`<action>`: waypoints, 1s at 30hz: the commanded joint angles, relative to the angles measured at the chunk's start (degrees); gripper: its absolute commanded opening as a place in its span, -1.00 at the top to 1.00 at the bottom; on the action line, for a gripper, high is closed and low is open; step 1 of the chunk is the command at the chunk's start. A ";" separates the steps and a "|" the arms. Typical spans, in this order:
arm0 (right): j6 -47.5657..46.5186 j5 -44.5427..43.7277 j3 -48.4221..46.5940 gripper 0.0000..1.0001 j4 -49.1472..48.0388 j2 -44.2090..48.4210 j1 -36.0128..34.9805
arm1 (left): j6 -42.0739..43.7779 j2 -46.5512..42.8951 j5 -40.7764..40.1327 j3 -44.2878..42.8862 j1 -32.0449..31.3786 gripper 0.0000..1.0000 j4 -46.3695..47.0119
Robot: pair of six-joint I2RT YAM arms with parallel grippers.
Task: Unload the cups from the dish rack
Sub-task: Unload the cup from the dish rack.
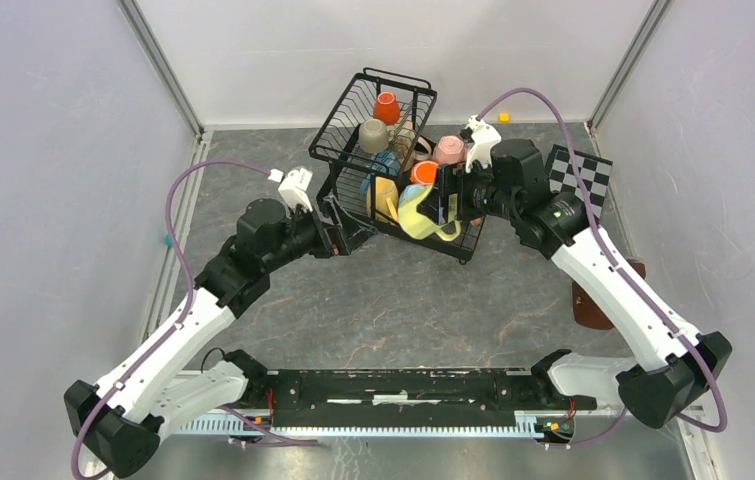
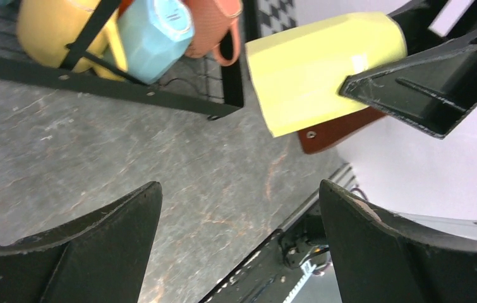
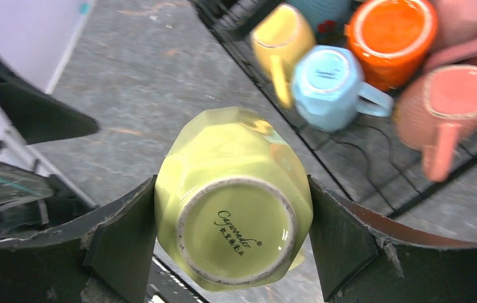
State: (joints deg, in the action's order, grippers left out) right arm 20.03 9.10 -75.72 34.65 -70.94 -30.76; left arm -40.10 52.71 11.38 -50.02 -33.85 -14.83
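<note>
The black wire dish rack (image 1: 336, 115) stands at the back centre. Its upper basket holds an orange mug (image 1: 386, 107) and a beige mug (image 1: 373, 135). The lower tray holds pink (image 1: 449, 150), orange (image 1: 423, 172) and yellow (image 1: 385, 195) mugs. My right gripper (image 3: 232, 189) is shut on a yellow-green mug (image 3: 232, 227), base toward the camera, at the rack's front edge (image 1: 421, 215). My left gripper (image 2: 239, 189) is open and empty over the table, beside the rack's left front corner (image 1: 338, 232). The held mug also shows in the left wrist view (image 2: 311, 69).
The right wrist view shows yellow (image 3: 280, 38), light blue (image 3: 327, 88), orange (image 3: 390, 38) and pink (image 3: 450, 104) mugs in the lower tray. A checkered board (image 1: 578, 175) and a brown object (image 1: 593, 305) lie on the right. Walls close in both sides.
</note>
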 commanded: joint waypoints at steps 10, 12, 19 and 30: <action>16.18 18.91 6.64 0.64 -28.45 5.34 -0.14 | -22.66 -1.61 15.31 6.43 4.79 -1.00 25.56; 18.31 20.44 8.08 0.64 -32.08 5.69 -0.16 | -25.60 -1.62 15.67 7.24 4.93 -1.00 28.71; 24.84 25.08 11.98 0.62 -42.56 5.59 -0.16 | -30.56 -2.36 15.80 8.47 5.18 -0.90 32.14; 32.41 29.65 17.49 0.62 -54.88 4.54 0.02 | -36.68 -2.26 19.90 9.34 5.17 -0.43 40.80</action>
State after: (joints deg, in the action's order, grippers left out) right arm 47.86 35.59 -57.74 -7.51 -67.55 -30.74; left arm -73.23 51.44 27.94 -40.42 -28.95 20.05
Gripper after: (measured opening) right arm 0.818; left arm 0.736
